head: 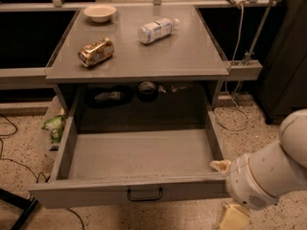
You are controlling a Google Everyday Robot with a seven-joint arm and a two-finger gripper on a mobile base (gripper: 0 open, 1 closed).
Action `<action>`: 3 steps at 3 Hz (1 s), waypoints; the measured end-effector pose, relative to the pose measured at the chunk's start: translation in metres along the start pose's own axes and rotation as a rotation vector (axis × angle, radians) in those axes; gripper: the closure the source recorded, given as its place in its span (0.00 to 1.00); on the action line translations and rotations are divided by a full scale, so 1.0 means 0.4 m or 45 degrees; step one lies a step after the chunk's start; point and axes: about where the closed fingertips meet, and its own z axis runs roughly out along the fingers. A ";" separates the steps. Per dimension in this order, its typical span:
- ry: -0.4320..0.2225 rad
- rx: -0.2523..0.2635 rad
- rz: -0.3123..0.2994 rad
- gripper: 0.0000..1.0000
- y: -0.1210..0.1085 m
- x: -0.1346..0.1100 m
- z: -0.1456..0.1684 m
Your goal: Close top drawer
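Observation:
The top drawer [96, 191] is pulled fully out towards me. It is a wide grey metal drawer with a mostly empty floor [139, 152] and a small black bar handle [144, 194] at the centre of its front. My gripper [232, 215], cream-coloured on a white arm [268, 176], is at the lower right. It sits at the drawer's front right corner, partly in front of and below the drawer front. The lower drawers are hidden under the open one.
On the cabinet top [192, 56] lie a white bowl [100, 12], a gold can [96, 51] and a plastic bottle [156, 29]. Dark items [109, 96] sit in the back of the drawer. A green bag [54, 125] and cables [235, 123] lie on the floor.

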 end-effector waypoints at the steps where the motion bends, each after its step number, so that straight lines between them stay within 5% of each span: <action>1: -0.032 -0.031 -0.038 0.00 0.039 -0.012 0.024; 3: -0.055 -0.102 -0.099 0.00 0.112 -0.015 0.083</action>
